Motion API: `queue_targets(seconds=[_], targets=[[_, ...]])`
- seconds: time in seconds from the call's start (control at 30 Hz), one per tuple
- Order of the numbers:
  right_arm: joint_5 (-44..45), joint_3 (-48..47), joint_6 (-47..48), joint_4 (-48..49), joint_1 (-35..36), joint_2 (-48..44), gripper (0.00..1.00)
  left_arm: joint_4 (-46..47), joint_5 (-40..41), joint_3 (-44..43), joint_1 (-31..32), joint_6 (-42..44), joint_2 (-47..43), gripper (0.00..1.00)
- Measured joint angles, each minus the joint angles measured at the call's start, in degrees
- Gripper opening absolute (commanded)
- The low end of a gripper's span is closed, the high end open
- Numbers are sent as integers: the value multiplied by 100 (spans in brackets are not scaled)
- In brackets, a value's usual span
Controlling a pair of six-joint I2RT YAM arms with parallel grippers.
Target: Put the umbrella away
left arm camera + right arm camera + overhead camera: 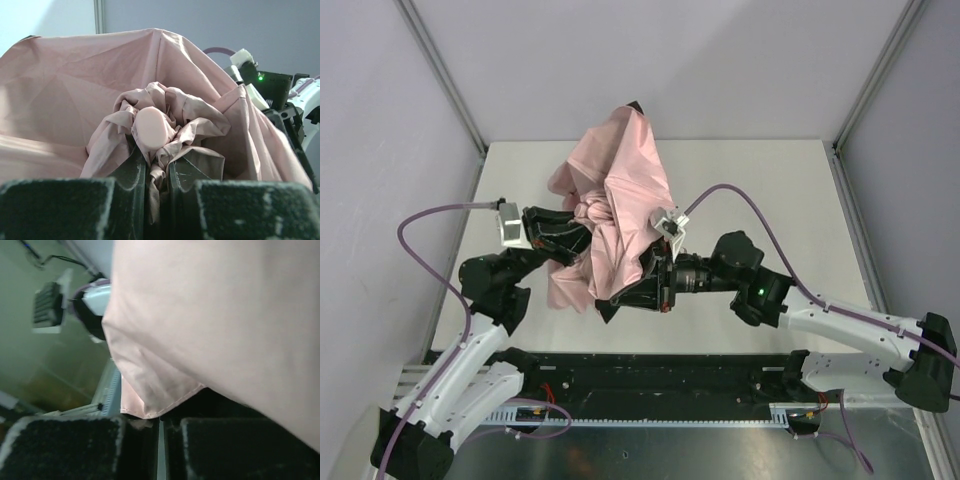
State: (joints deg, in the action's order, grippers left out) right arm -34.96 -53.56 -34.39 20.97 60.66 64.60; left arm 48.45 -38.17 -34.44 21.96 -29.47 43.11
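Observation:
The umbrella (620,200) is a loose bundle of pale pink fabric with black showing at its edges, held up over the middle of the table between both arms. My left gripper (582,222) is shut on a bunched fold of its fabric. In the left wrist view that fold runs down between the jaws of the left gripper (156,162), just below a rounded pink end piece (151,128). My right gripper (635,290) sits under the canopy's near edge. In the right wrist view the right gripper (160,424) is shut to a thin slit, with the fabric hem (150,412) lying at its tips.
The white table (770,190) is enclosed by grey walls with metal corner posts (440,70). A black base rail (660,375) runs along the near edge. The right arm's wrist with a green light (260,77) shows behind the canopy.

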Motion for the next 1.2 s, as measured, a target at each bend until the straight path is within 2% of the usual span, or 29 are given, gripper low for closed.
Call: queue_targets(seconds=[0.1,0.2,0.4,0.57,0.77,0.87,1.03,1.1,1.2], targets=[[671,0,457,-463,175,-9,25,125,-42,42,-2,-66,2,0],[1067,0,780,-970,190,-61,42,210,-127,105,-13,-70,2,0],[964,31,1268,-2151,-24,-522,67,284,-262,201,-85,-63,37,0],[745,83,1453,-2997,-461,-1220,76,302,-232,289,-127,-66,39,0],[741,162,1320,-3386,-992,-2017,83,352,-208,291,-140,-63,52,0],[798,173,1069,-3362,-1388,-2315,81,369,-214,291,-146,-63,81,0],[684,181,343,-2671,-1827,-2308,67,372,-216,291,-149,-72,114,0],[566,181,79,-2192,-1751,-2092,59,380,-216,291,-149,-114,133,0],[560,181,-173,-1541,-1373,-1635,35,387,-212,291,-149,-212,195,0]])
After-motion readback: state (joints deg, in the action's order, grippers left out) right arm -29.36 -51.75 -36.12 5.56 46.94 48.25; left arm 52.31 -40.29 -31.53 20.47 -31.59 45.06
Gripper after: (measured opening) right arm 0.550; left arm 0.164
